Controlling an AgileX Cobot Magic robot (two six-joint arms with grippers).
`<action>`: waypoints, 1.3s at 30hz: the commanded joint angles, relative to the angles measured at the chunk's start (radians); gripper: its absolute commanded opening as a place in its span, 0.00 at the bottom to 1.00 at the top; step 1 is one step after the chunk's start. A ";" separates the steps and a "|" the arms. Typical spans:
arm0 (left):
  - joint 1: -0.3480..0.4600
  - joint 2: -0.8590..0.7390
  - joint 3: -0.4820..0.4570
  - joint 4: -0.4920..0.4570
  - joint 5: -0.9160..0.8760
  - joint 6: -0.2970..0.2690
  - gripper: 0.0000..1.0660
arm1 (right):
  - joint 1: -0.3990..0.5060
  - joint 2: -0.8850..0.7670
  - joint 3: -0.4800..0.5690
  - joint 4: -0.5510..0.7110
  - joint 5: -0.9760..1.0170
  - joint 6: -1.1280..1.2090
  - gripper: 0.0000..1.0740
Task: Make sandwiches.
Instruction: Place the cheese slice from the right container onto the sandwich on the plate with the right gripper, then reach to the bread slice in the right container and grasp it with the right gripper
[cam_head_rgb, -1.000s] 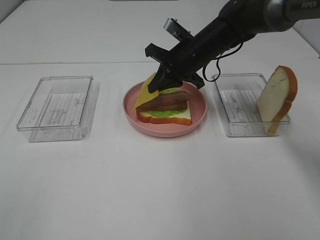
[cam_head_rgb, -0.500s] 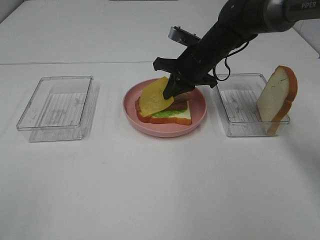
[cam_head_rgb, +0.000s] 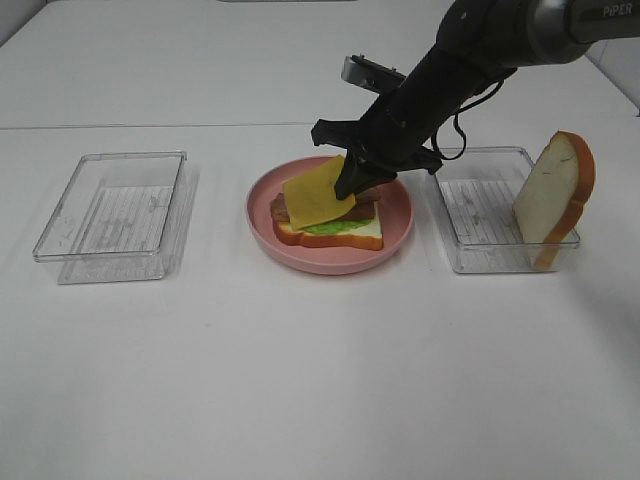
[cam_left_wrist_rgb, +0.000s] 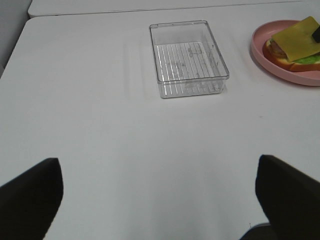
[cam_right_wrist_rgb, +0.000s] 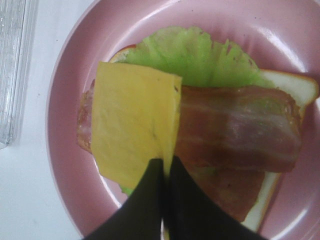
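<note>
above the round pink plate (cam_head_rgb: 262, 215), the right gripper (cam_right_wrist_rgb: 165, 172) pinches a yellow cheese slice (cam_right_wrist_rgb: 132, 145) over brown bacon strips (cam_right_wrist_rgb: 240, 135); left gripper's jaws spread.

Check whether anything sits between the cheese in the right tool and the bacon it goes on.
Nothing visible does. The right tool is shut on the cheese slice, which hangs tilted over the bacon, overlapping one end of it.

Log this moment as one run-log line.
right gripper: shut on yellow cheese slice | cheese over brown bacon strips on round pink plate | left gripper: open, idle
</note>
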 joint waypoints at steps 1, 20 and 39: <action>0.001 -0.017 0.000 -0.008 -0.006 -0.006 0.94 | -0.001 -0.012 -0.004 -0.009 -0.007 0.000 0.00; 0.001 -0.017 0.000 -0.008 -0.006 -0.006 0.94 | -0.001 -0.200 -0.007 -0.412 0.015 0.252 0.92; 0.001 -0.017 0.000 -0.008 -0.006 -0.006 0.94 | -0.001 -0.391 -0.109 -0.658 0.456 0.386 0.92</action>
